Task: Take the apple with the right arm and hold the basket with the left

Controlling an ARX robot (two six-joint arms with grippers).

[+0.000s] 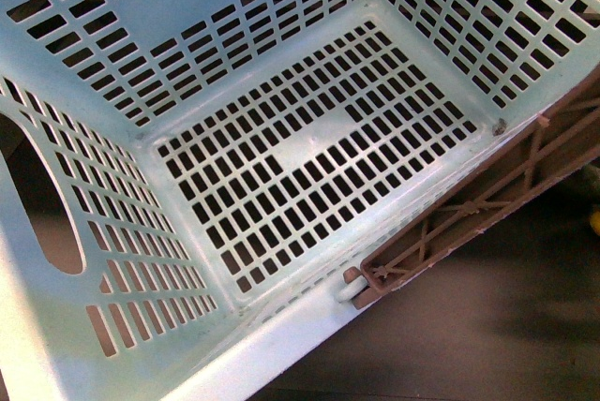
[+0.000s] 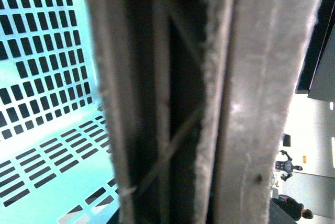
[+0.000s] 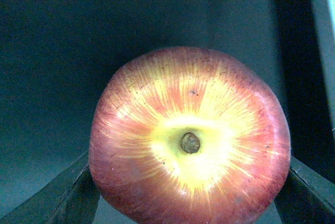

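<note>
The pale mint-green basket (image 1: 281,153) fills the front view, tilted, its slotted bottom bare. Its brown lattice handle (image 1: 487,195) lies along the lower right rim. Neither arm shows in the front view. The left wrist view is taken up by that handle (image 2: 246,103) seen from very close, with the basket's slotted wall (image 2: 42,77) behind it; my left gripper is shut on the basket, its fingers hidden. In the right wrist view the red apple (image 3: 189,139), with yellow streaks round its stem, sits between my right gripper's (image 3: 189,192) dark fingers (image 3: 68,195), which are shut on it.
A dark surface (image 1: 469,335) shows below the basket's near right rim, and a small yellow thing (image 1: 594,221) sits at the right edge. Behind the apple there is a mostly dark background (image 3: 104,25). A bright room with distant people (image 2: 293,208) shows past the handle.
</note>
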